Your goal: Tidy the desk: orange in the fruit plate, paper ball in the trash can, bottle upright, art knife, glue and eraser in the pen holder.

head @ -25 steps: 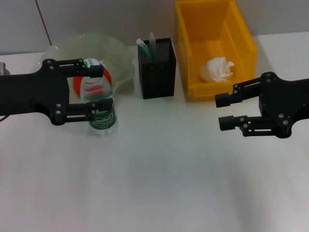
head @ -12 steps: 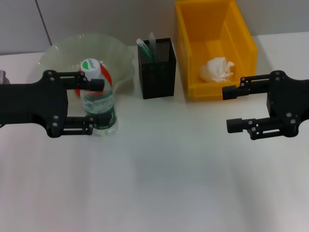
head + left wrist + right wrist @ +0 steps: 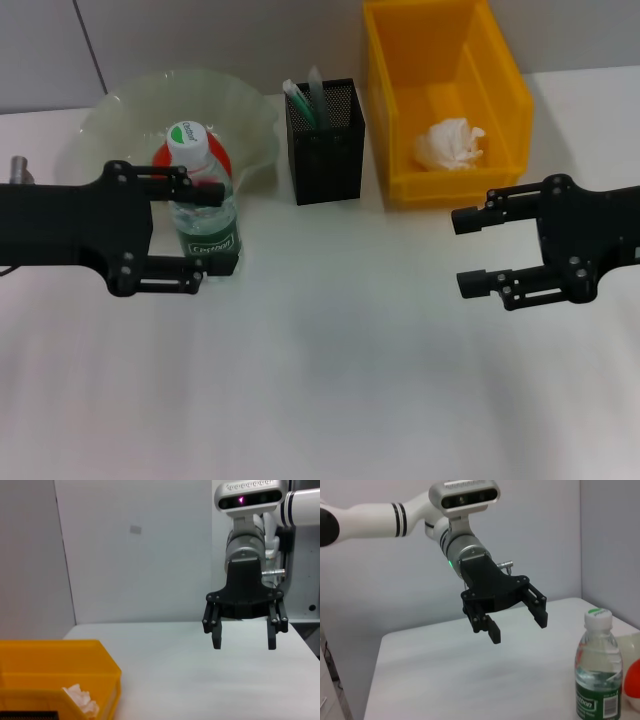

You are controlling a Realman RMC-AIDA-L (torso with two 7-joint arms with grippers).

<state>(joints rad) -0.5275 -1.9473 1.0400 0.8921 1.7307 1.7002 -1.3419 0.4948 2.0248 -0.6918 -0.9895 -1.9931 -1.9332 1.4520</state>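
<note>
White desk (image 3: 330,380) | bottle (image 3: 203,215) upright | left claw (image 3: 197,232) open | right claw (image 3: 470,250) spread

A white table (image 3: 330,380) fills most of the head view, smooth and evenly lit, with soft shadows on it. Behind it runs a pale grey wall (image 3: 220,40) with 1 dark vertical seam near its left end. Both wrist views show the same plain grey wall (image 3: 140,555) behind the tabletop, with a seam and, in the left one only, 1 small square mark (image 3: 135,529).
</note>
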